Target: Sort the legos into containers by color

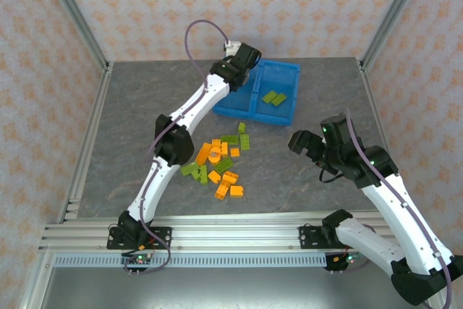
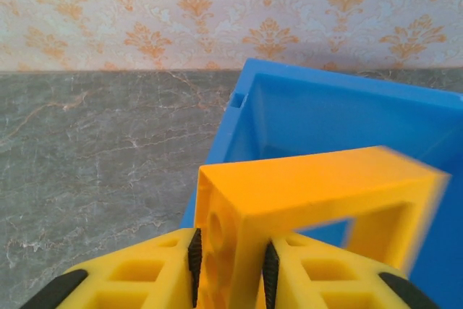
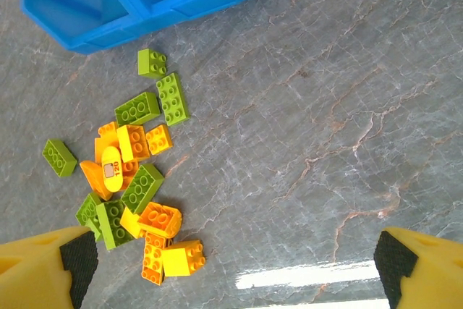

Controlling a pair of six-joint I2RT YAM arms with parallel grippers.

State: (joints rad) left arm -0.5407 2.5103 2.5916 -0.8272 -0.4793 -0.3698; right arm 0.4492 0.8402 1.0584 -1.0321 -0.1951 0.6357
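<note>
While poised over the far blue bin (image 1: 288, 116), the left gripper (image 2: 231, 265) is seen clamped on the orange frame (image 2: 318, 179); two green bricks (image 1: 273, 97) are noted in the right compartment (image 1: 288, 81); the right gripper (image 3: 231, 258) is held wide open, right of the loose legos (image 1: 221, 164).

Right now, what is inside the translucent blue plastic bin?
Two lime green bricks lie in its right compartment. The left compartment's floor is mostly covered by the left gripper, which holds a flat orange rectangular frame over it.
</note>
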